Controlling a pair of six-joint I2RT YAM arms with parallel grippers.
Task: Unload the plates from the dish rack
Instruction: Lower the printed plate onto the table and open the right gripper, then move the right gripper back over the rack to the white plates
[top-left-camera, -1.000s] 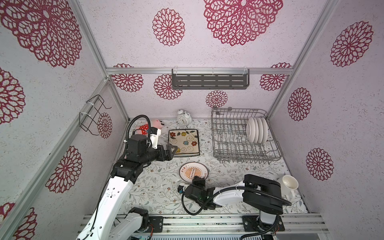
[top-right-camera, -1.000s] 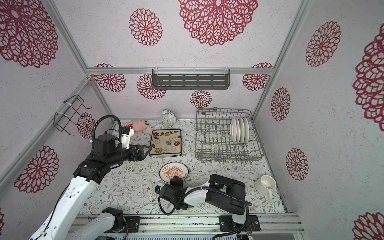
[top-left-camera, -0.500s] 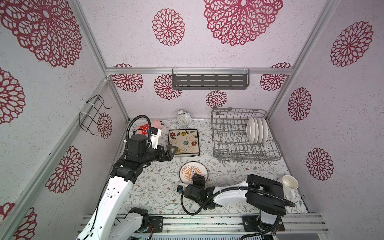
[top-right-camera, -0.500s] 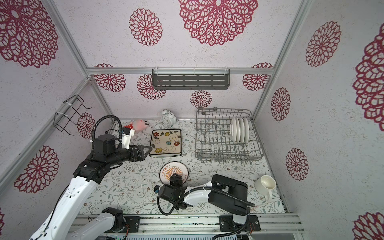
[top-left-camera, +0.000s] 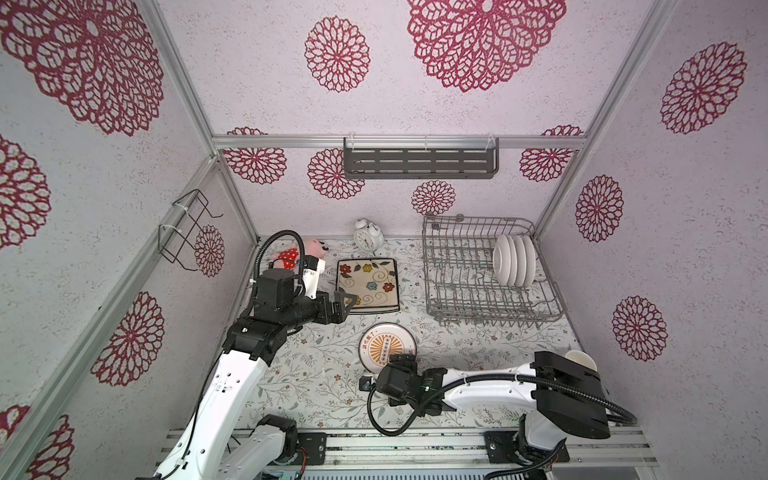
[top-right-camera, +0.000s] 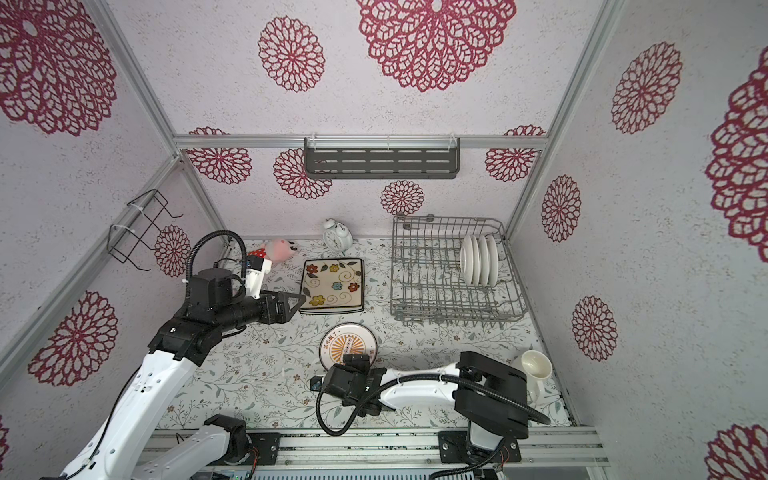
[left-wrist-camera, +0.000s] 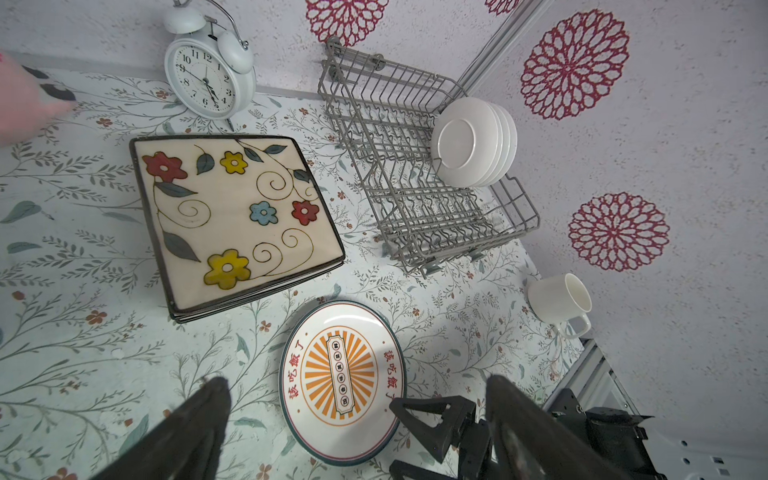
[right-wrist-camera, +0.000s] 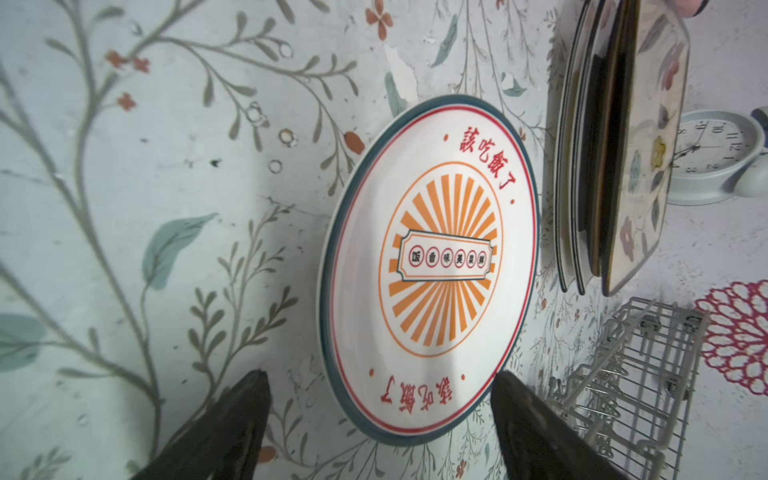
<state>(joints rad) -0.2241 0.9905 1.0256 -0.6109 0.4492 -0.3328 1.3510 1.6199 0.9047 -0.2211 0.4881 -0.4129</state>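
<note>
1. Right gripper (right-wrist-camera: 379, 376): nearest my base and low over the table (top-left-camera: 316, 374). Its fingers are spread wide to either side of the near rim of item 2 and pinch nothing. I read this as a finished set-down, not a pick.
2. Round plate (top-left-camera: 387, 345), with teal rim, red lettering and orange sunburst: it lies flat and face up on the table, apart from the stack behind it. I judge it was put down alone because it would sit badly on the square ones.
3. Mug (top-right-camera: 536, 370), white: near the right edge, beside the right arm. It is no part of the job.
4. Left gripper (top-left-camera: 350, 301): fingers wide open and empty, hovering just off the near left corner of item 5. I judge it is held there to leave the middle lane to the other arm.
5. Square plates (top-left-camera: 368, 282): a flat stack with a flower-painted one on top, face up. The right wrist view shows black-edged white ones underneath. Stacking them saves table space.
6. Dish rack (top-left-camera: 478, 320): at the far right, close to the walls.
7. Round white plates (top-left-camera: 513, 259): four by my count, standing on edge between the tines at the rack's right end, not yet unloaded. The tines keep them upright, so I expect each needs a rim grip and a straight lift.
8. Alarm clock (top-left-camera: 368, 239) and plush toy (top-left-camera: 309, 249): along the back wall, away from the work.
9. Slotted shelf (top-left-camera: 419, 162) and wire holder (top-left-camera: 185, 232): fixed to the walls.
</note>
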